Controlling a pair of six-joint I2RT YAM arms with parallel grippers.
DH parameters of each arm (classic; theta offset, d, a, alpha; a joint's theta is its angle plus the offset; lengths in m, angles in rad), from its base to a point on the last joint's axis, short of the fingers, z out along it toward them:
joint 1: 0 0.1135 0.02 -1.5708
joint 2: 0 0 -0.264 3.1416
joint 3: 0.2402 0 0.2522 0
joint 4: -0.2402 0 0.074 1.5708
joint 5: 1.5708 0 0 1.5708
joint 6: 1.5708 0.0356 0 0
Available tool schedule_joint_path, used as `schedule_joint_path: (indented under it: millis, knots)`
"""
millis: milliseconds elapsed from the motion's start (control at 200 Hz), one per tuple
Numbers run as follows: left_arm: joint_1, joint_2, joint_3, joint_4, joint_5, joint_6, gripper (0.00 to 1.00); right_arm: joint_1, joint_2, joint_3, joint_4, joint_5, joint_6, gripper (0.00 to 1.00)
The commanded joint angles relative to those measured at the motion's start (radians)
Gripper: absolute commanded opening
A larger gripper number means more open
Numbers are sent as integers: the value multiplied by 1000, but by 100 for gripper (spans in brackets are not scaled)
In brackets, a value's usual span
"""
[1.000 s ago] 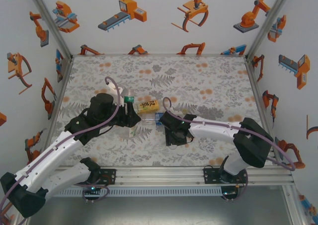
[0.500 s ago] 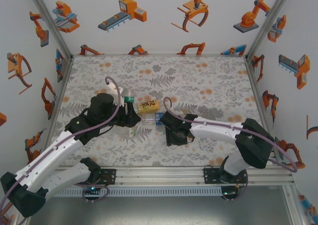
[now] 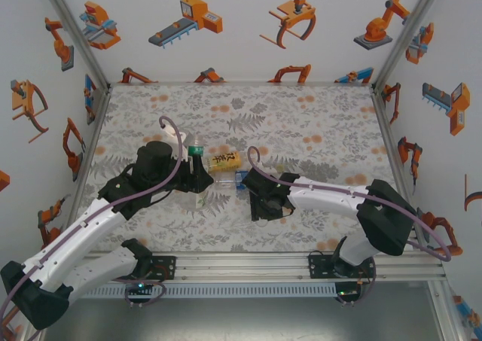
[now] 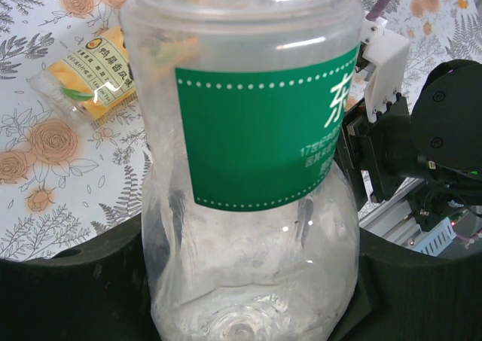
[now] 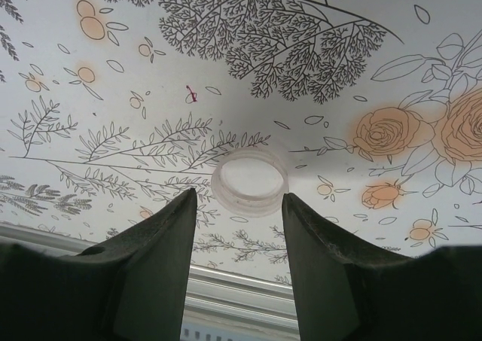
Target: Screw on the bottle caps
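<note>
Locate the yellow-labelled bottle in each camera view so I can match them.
Top external: yellow-labelled bottle lying mid-mat, just left of centre.
Left wrist: the bottle upper left, behind the gripped green-labelled bottle.
Right wrist: aimed at a white cap on the mat.
Shared landmark: the floral mat.

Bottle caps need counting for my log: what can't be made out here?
- Green-labelled bottle, its mouth: left wrist, cut off by the top edge.
- Blue-labelled bottle: top external, partly behind the right arm.
- Caps beyond the white cap: top external, too small.
</note>
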Motion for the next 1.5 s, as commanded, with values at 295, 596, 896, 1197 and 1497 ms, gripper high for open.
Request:
schedule_joint_path:
  millis: [295,596,896,1197,1497]
  knots:
    - [1,-15,-1,10,7,-3,0,-5,14,9,-1,-7,-6,49]
    - [1,-21,-5,10,2,-4,0,-4,25,8,0,-7,-7,51]
    - [1,-17,-6,12,3,-5,0,-5,41,-1,11,-9,-5,52]
    - [1,-17,-7,12,3,-4,0,-5,66,-24,40,-18,2,50]
    - [2,-15,-5,12,0,-4,0,-23,65,-51,98,-53,9,27]
